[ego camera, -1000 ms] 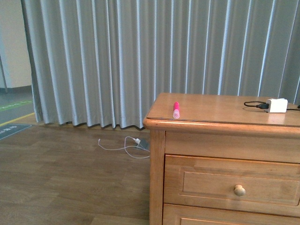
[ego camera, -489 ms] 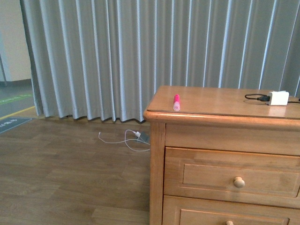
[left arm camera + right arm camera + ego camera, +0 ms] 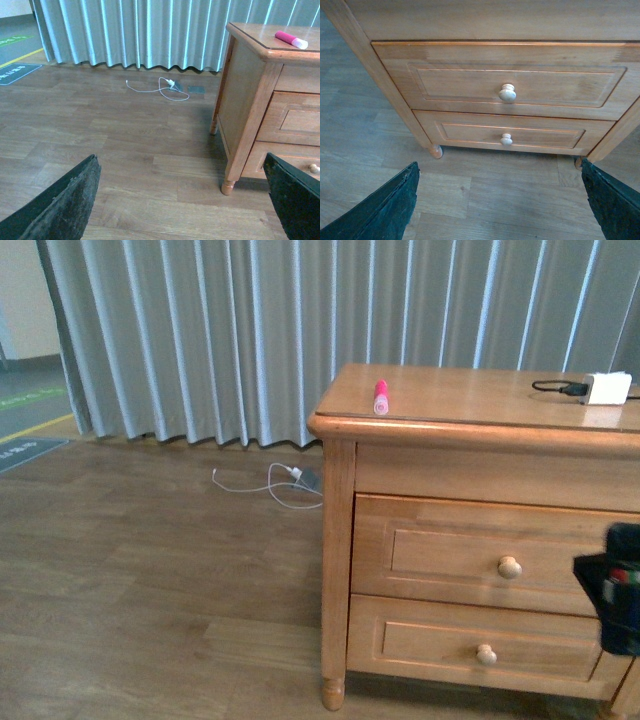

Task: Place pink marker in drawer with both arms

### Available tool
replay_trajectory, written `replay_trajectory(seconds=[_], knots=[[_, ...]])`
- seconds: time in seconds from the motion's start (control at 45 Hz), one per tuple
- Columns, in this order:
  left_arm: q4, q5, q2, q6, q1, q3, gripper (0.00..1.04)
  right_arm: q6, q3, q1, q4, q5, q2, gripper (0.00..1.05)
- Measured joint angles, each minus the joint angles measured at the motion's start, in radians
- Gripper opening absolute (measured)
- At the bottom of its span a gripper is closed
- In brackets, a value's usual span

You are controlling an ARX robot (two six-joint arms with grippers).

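The pink marker [image 3: 381, 397] lies on the cabinet [image 3: 470, 395] top, above and well apart from both grippers. The drawer [image 3: 460, 85] is closed, its knob [image 3: 507, 93] just ahead of the right gripper [image 3: 498, 166], which is spread wide and empty, as is the left gripper [image 3: 181, 157]. By my reading nothing is done yet: opening the drawer, picking up the marker and placing it are all left.

Soft, even daylight fills every view. The pleated grey curtain [image 3: 250, 330] shows pale vertical streaks. The honey-brown wooden cabinet [image 3: 440, 540] has a mild sheen on its top and a soft shadow beneath. In the front view the bulky black arm [image 3: 612, 590] at 4 o'clock is blurred. The fingers of the left hand [image 3: 180, 159] and right hand [image 3: 499, 165], at 7 and 5 o'clock, are out of focus.
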Motion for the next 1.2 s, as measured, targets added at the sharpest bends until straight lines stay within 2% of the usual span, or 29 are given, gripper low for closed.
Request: replay_trajectory(seconds=[0.444,0.644,1.2], knots=[[0.0,0.0,0.0,0.0,0.0,0.0,0.99,-0.066,0.407,0.017,0.156,0.105,0.591,0.96],[0.0,0.0,0.0,0.0,0.0,0.0,0.99,-0.069,0.56,0.012,0.169,0.14,0.761,0.96],[0.0,0.0,0.0,0.0,0.0,0.0,0.99,-0.106,0.708,-0.032,0.166,0.179,0.911,0.96]])
